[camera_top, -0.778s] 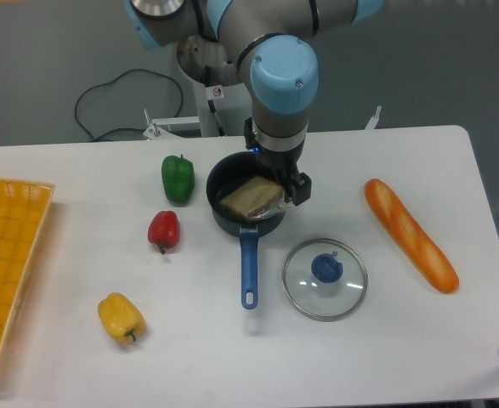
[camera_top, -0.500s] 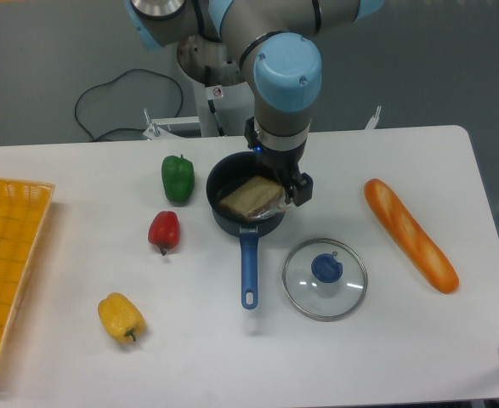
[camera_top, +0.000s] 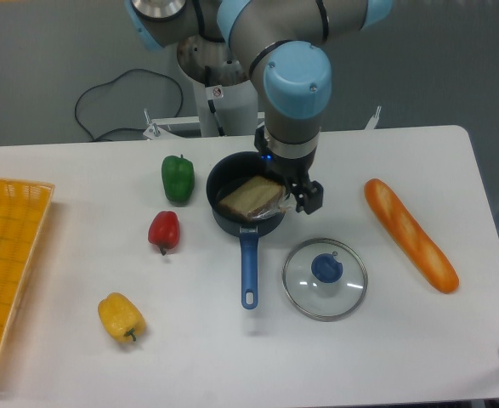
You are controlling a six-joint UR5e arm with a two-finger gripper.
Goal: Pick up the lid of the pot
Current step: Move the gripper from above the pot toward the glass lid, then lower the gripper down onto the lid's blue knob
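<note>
Apparently at the approach step, with the pot lid (camera_top: pixel 317 302) ungrasped.
Shown with the gripper (camera_top: pixel 298 201) near the right rim of the pan (camera_top: pixel 232 227) in camera view, apart from the lid; it is spread. To be sought on the table (camera_top: pixel 189 357), between the pan's blue handle (camera_top: pixel 249 268) and the bread (camera_top: pixel 411 234). Next, as judged: shift toward the camera, center above the blue knob (camera_top: pixel 326 267), descend with fingers parted, then pinch.
</note>
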